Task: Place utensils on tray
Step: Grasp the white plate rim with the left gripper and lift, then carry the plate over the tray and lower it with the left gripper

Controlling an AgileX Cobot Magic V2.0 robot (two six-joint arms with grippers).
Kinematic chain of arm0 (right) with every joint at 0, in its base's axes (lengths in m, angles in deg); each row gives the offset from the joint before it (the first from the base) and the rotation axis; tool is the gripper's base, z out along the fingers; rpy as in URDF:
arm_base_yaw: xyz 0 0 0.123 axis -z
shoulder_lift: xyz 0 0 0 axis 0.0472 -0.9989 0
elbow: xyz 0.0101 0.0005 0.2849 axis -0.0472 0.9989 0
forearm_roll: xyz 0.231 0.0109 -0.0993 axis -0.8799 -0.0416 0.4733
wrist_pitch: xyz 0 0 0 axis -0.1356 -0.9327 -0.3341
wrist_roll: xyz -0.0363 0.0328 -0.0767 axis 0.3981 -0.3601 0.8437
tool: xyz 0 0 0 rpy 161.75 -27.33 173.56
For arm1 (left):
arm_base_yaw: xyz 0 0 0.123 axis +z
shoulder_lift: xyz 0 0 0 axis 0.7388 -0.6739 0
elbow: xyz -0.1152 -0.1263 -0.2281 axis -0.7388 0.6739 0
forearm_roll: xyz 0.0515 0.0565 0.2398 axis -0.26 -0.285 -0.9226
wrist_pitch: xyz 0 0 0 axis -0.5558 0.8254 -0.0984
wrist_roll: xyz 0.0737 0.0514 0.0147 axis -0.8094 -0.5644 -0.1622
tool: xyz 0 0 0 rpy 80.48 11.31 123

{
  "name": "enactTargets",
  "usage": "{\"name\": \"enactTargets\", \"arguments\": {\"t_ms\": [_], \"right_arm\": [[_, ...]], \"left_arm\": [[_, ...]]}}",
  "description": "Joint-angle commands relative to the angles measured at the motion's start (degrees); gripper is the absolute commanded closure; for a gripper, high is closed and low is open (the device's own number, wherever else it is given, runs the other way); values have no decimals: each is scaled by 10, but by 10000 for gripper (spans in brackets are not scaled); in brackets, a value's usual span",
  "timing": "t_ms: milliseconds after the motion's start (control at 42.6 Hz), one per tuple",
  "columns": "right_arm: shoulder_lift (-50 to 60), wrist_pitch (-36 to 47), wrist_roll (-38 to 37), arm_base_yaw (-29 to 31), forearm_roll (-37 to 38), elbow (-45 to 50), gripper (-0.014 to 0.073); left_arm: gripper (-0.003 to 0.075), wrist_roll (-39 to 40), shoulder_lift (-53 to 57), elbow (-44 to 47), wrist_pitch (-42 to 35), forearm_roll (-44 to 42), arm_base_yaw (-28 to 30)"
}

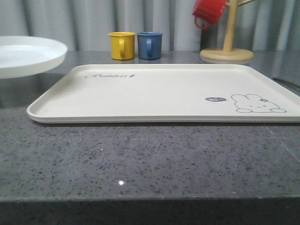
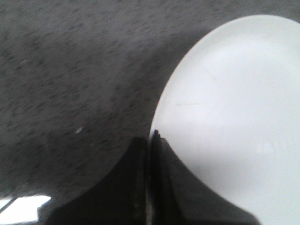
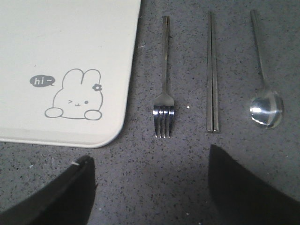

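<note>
The cream tray (image 1: 154, 93) with the rabbit drawing lies flat in the middle of the dark counter. My left gripper (image 2: 151, 136) is shut on the rim of the round white plate (image 2: 234, 108). The plate (image 1: 28, 54) sits at the far left beside the tray and looks raised off the counter. Past the tray's (image 3: 65, 47) rabbit corner, the fork (image 3: 164, 93), chopsticks (image 3: 212, 75) and spoon (image 3: 265, 103) lie side by side on the counter. My right gripper (image 3: 150, 159) hangs open short of the fork's tines, holding nothing.
A yellow mug (image 1: 122, 45) and a blue mug (image 1: 149, 45) stand behind the tray. A red mug (image 1: 208, 11) hangs on a wooden mug tree (image 1: 228, 47) at the back right. Bare counter lies in front of the tray.
</note>
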State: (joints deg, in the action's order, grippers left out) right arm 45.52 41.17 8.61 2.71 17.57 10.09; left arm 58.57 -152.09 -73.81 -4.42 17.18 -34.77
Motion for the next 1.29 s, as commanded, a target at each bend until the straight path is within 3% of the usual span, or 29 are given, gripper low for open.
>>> {"name": "enactTargets", "arguments": {"t_ms": [0,423,775,846,1057,1127,1268], "right_arm": [[-3,34,4,0,2,-19,58],[-3,34,4,0,2,-19,58],[-3,34,4,0,2,-19,58],[-3,34,4,0,2,-19,58],[-3,34,4,0,2,-19,58],[-3,34,4,0,2,-19,58],[-3,34,4,0,2,-19,58]], "left_arm": [[741,-1,28,-35,-10,56,-43],[741,-1,-22,-37,-106,62,-230],[730,-1,-80,-38,-101,58,-251],[678,-1,-81,-38,-98,58,-251],[327,-1,-81,-44,-92,58,-251],[288,-1,-78,-45,-88,53,-251],[291,-1,-53,-46,-86,37,-251]]}}
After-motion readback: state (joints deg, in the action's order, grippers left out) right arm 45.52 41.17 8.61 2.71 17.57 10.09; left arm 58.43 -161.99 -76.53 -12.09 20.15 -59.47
